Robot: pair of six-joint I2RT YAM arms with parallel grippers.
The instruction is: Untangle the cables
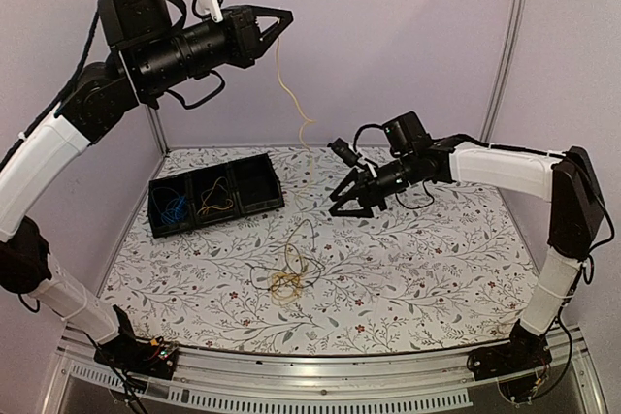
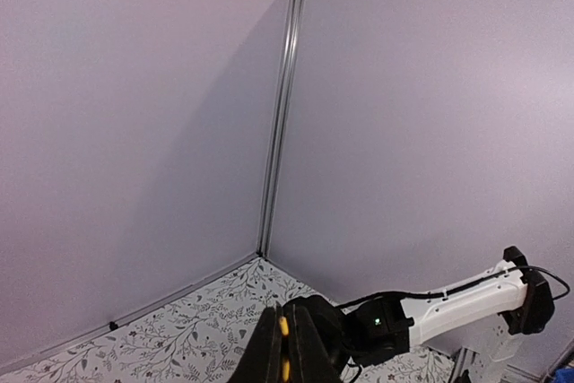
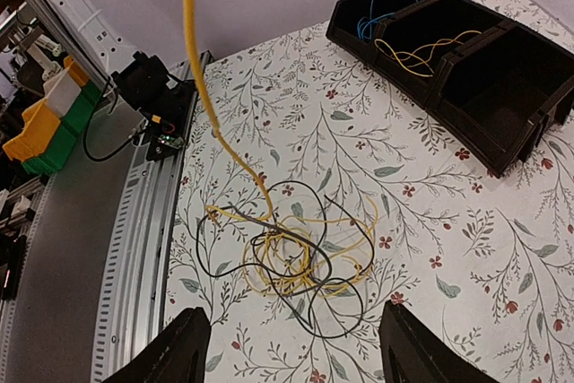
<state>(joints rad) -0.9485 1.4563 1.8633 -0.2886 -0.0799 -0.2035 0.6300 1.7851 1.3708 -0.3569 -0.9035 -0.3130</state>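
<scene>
Left claw (image 1: 279, 26): raised high, and we see it pinched shut on the yellow cable (image 1: 288, 84).
Strand: it hangs from that claw down into the tangle (image 3: 296, 257).
Heap: yellow and black loops lie on the desk (image 1: 437, 259), front middle.
Right claw (image 1: 343, 203): spread wide, hovering over the desk behind the tangle.
Bin (image 1: 262, 203): we see a blue cable (image 1: 173, 206) in the left compartment and a yellow coil (image 1: 215, 203) in the middle one.

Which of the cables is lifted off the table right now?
The yellow cable, pinched in the left gripper and hanging down to the tangle. The black cable lies flat on the table.
</scene>
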